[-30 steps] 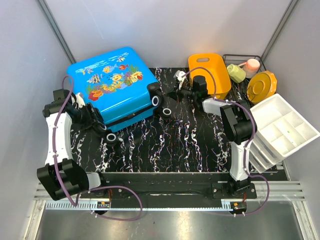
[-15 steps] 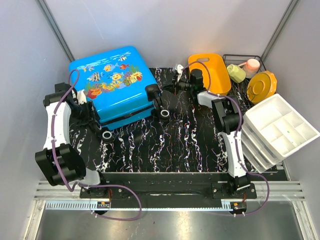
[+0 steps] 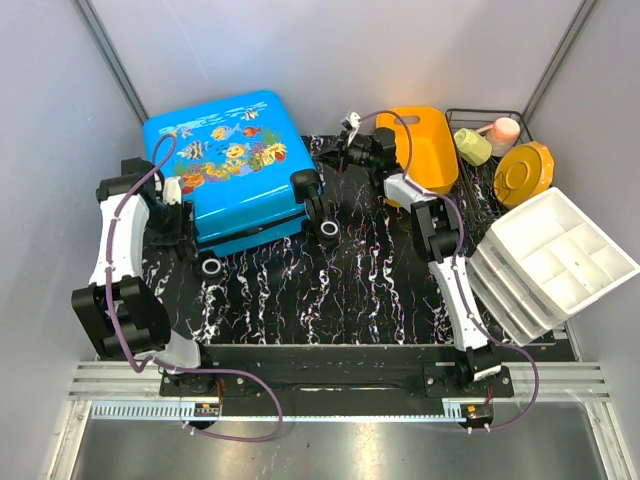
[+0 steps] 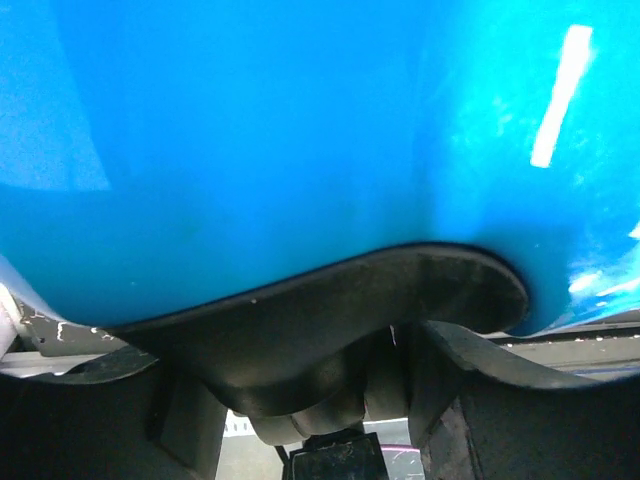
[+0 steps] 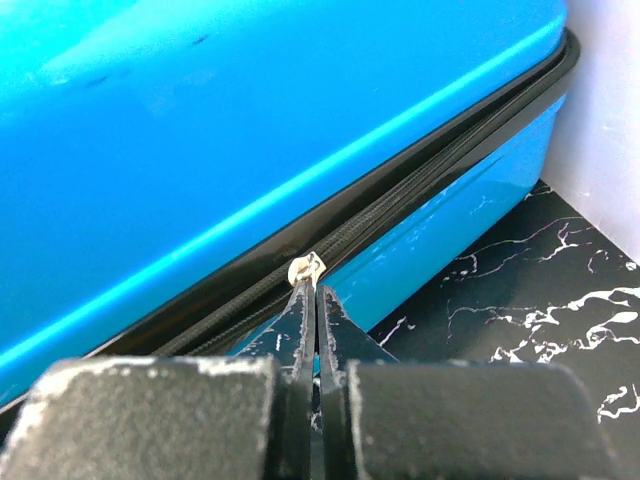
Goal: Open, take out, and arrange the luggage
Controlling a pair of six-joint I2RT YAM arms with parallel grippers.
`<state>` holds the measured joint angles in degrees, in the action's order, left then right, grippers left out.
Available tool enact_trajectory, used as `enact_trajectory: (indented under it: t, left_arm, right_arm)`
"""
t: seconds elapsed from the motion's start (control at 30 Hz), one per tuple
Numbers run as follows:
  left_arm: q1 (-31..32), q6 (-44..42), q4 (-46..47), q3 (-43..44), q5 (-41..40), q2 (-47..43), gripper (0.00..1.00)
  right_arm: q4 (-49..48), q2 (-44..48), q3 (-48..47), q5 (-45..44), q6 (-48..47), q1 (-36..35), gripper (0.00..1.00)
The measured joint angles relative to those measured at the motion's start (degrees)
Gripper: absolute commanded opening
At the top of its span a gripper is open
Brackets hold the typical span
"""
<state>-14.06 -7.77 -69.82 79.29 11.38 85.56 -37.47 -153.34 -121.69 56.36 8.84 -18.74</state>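
Observation:
The luggage (image 3: 225, 150) is a bright blue hard-shell suitcase with a fish print. It lies lid-up at the back left of the black marbled mat, and its zipper seam looks closed. My left gripper (image 3: 185, 222) is against its left side. In the left wrist view the blue shell (image 4: 300, 130) fills the frame, and my left gripper (image 4: 300, 350) stands spread either side of a black curved part. My right gripper (image 3: 335, 160) is at the suitcase's right side. In the right wrist view it (image 5: 316, 290) is shut on the small pale zipper pull (image 5: 306, 268) on the black zipper of the shell (image 5: 200, 120).
Two suitcase wheels (image 3: 211, 267) (image 3: 329, 229) face the front. An orange basket (image 3: 430, 140) stands just behind my right arm. A wire rack (image 3: 485, 115) holds cups, with a yellow lid (image 3: 523, 172) beside it. White divided trays (image 3: 560, 250) are stacked at the right.
The suitcase has turned a little. My right gripper has moved back along its right side. My left gripper has stayed at the suitcase's left side.

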Motion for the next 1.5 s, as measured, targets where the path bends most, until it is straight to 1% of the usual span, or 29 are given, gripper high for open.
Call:
enact_trajectory:
  t: [0.13, 0.17, 0.2, 0.23, 0.27, 0.3, 0.33, 0.37, 0.4, 0.43, 0.47, 0.5, 0.6, 0.7, 0.8, 0.83, 1.0, 1.1, 1.23, 1.37, 1.5]
  left_arm:
    - [0.7, -0.5, -0.3, 0.6, -1.5, 0.7, 0.0]
    - [0.9, -0.5, -0.5, 0.8, -1.7, 0.9, 0.0]
    - [1.0, -0.7, -0.7, 1.0, -2.0, 1.0, 0.0]
    - [1.1, -0.7, -1.0, 1.3, -2.1, 1.2, 0.0]
    - [1.2, -0.8, -1.3, 1.6, -2.3, 1.4, 0.1]
    - [1.2, -0.8, -1.4, 1.8, -2.3, 1.6, 0.17]
    - [1.2, -0.9, -1.3, 1.9, -2.3, 1.6, 0.22]
    - [1.2, -1.2, -1.1, 2.1, -2.3, 1.7, 0.38]
    - [1.2, -1.3, -0.8, 2.1, -2.2, 1.8, 0.48]
    - [1.2, -1.5, -0.5, 2.2, -2.1, 1.8, 0.57]
    - [1.2, -1.7, -0.2, 2.2, -1.8, 1.8, 0.63]
    - [1.0, -1.8, 0.0, 2.2, -1.4, 1.8, 0.71]
    - [0.5, -4.0, 0.4, 2.2, 0.9, 1.5, 0.84]
    - [0.3, -6.1, 0.5, 2.9, 3.6, 1.2, 0.92]
    - [-0.8, -6.7, 0.5, 4.6, 6.3, 1.0, 0.94]
    - [-1.2, -6.7, 0.5, 5.2, 7.1, 0.9, 0.97]
    - [-4.8, -6.7, 2.0, 9.6, 12.0, -0.7, 0.98]
    - [-6.4, -5.9, 5.2, 13.2, 15.1, -2.1, 0.98]
    - [-6.6, -4.1, 8.2, 16.0, 17.6, -4.6, 0.99]
    - [-6.9, -1.9, 9.2, 16.1, 18.4, -6.6, 0.99]
    - [-9.2, 0.8, 10.0, 15.8, 19.1, -7.0, 0.99]
  right_arm:
    - [5.7, -5.5, -11.2, -1.7, 4.5, -0.5, 0.0]
    - [6.8, -6.1, -12.6, -1.9, 5.5, -0.6, 0.0]
    - [8.3, -6.5, -13.6, -1.9, 7.1, -0.7, 0.02]
    - [9.4, -6.5, -13.9, -2.1, 8.2, -0.7, 0.11]
    - [10.1, -6.3, -13.6, -2.4, 9.1, -0.7, 0.34]
    - [10.4, -5.6, -12.4, -2.8, 9.7, -0.6, 0.47]
    - [11.3, -4.1, -9.8, -3.1, 10.3, -0.6, 0.56]
    - [11.8, -2.0, -5.7, -3.6, 10.3, -0.6, 0.61]
    - [12.4, 0.7, -0.7, -4.2, 10.0, -0.6, 0.71]
    - [12.8, 3.1, 3.4, -5.0, 9.6, -0.6, 0.75]
    - [13.3, 6.9, 9.8, -5.9, 8.5, -0.4, 0.77]
    - [13.9, 9.2, 13.1, -6.1, 7.8, -0.2, 0.85]
    - [18.0, 16.2, 22.0, -7.7, 3.3, 0.2, 0.92]
    - [24.5, 22.0, 25.9, -10.1, -3.3, 0.1, 0.94]
    - [30.5, 26.0, 26.7, -11.8, -8.3, -0.3, 0.94]
    - [32.1, 26.8, 26.7, -12.2, -9.3, -0.5, 0.94]
    - [41.1, 29.4, 26.7, -16.8, -13.9, -2.1, 0.92]
    - [47.5, 29.6, 26.6, -20.8, -16.9, -3.1, 0.91]
    - [56.0, 29.0, 24.7, -29.5, -21.0, -3.8, 0.91]
    - [60.7, 25.9, 18.9, -38.4, -24.0, -3.5, 0.92]
    - [63.4, 21.4, 11.5, -43.7, -25.5, -1.9, 0.92]
